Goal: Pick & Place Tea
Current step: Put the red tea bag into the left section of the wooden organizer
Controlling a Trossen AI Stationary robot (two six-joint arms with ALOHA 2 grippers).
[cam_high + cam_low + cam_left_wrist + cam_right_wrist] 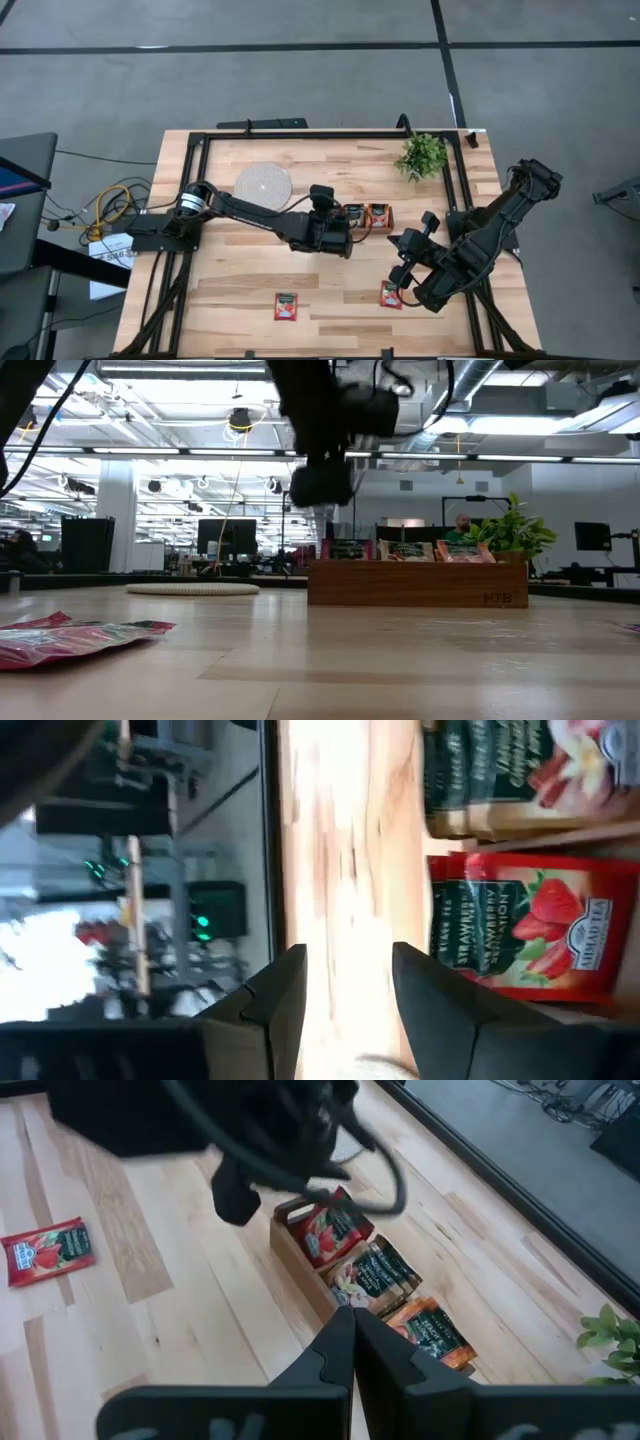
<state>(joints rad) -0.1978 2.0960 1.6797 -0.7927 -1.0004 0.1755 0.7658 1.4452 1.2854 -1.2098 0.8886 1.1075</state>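
My left hand (pixel 348 228) hangs open and empty by the wooden tray (pixel 417 584) — mostly filled; two strawberry sachets (pixel 286 307) wait on the bench (pixel 330 280).

Your left arm stretches across the table with its left gripper (pixel 345 995) hovering just beside the wooden tray (pixel 366 217), fingers parted around bare wood. Your right arm is folded near the table's right edge, its right gripper (pixel 352 1342) raised and aimed back toward that tray, fingertips pressed together and empty.
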